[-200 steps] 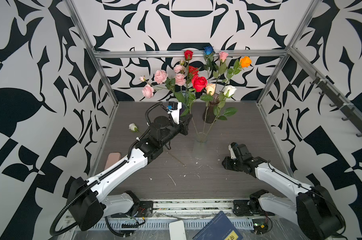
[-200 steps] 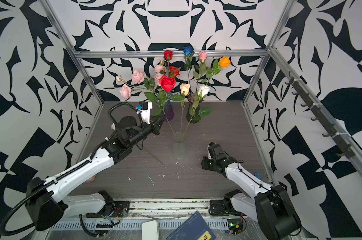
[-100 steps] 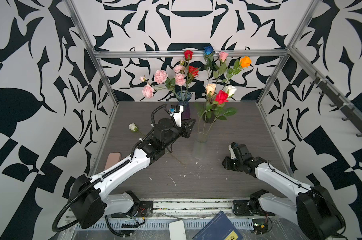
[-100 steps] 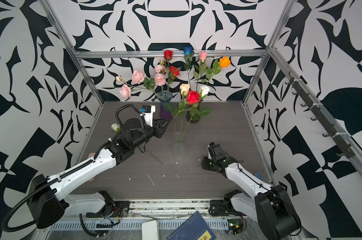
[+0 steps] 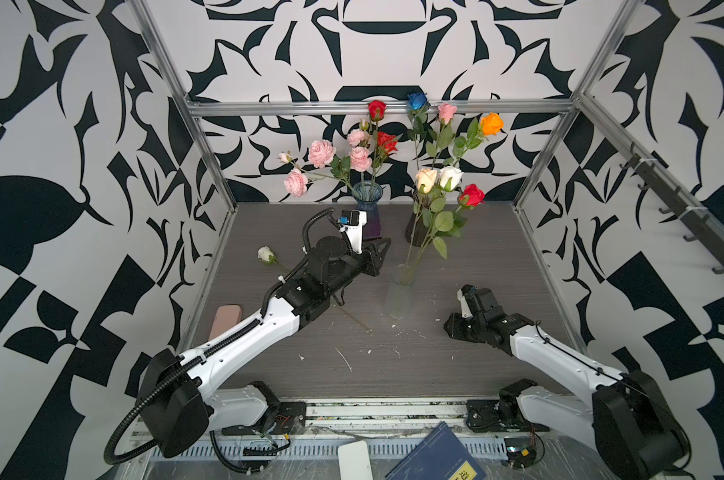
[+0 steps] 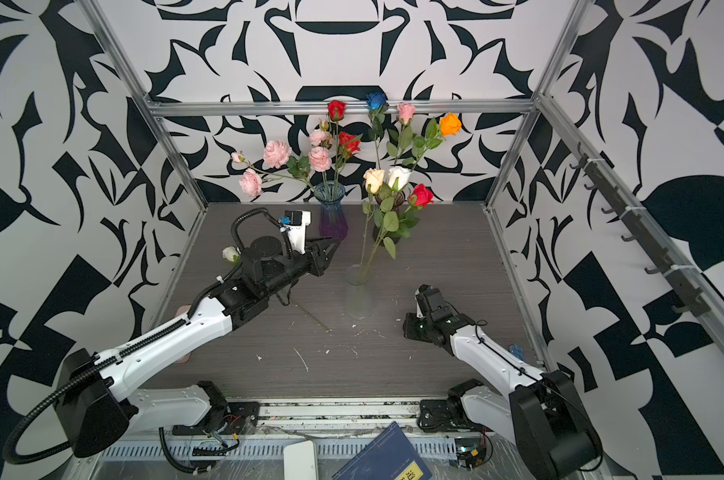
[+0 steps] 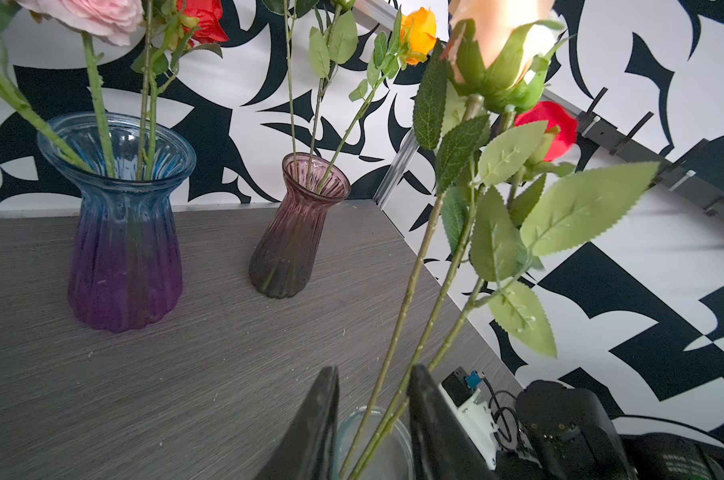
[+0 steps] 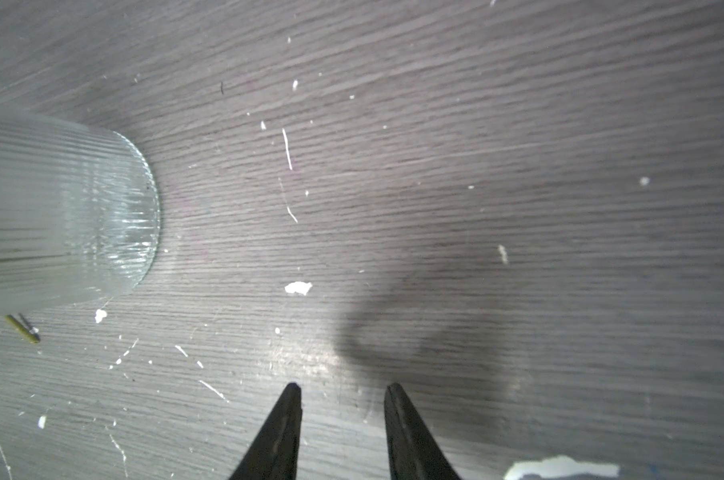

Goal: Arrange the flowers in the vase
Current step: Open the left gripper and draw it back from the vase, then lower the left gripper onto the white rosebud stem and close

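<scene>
The clear ribbed vase (image 5: 399, 291) (image 6: 358, 291) (image 8: 60, 208) stands mid-table and holds a cream rose (image 5: 426, 179), a white rose (image 5: 450, 176) and a red rose (image 5: 472, 194) (image 6: 422, 194), all leaning right. My left gripper (image 5: 383, 249) (image 6: 331, 245) (image 7: 374, 370) is open just left of the vase; in the left wrist view the stems rise free beyond its parted jaws. Another white rose (image 5: 265, 253) (image 6: 230, 253) lies on the table, its stem running under the left arm. My right gripper (image 5: 451, 326) (image 6: 410, 326) (image 8: 343, 388) hovers low right of the vase, open and empty.
At the back, a blue-purple vase (image 5: 367, 208) (image 7: 127, 232) holds the pink spray and red roses. A dark brownish vase (image 5: 416, 232) (image 7: 293, 232) holds blue, pink and orange roses. A pink flat object (image 5: 226, 320) lies at the left edge. White crumbs dot the table.
My left gripper opened and let go of the red rose, which tipped right into the clear vase. The left gripper barely moved. The right arm stayed still.
</scene>
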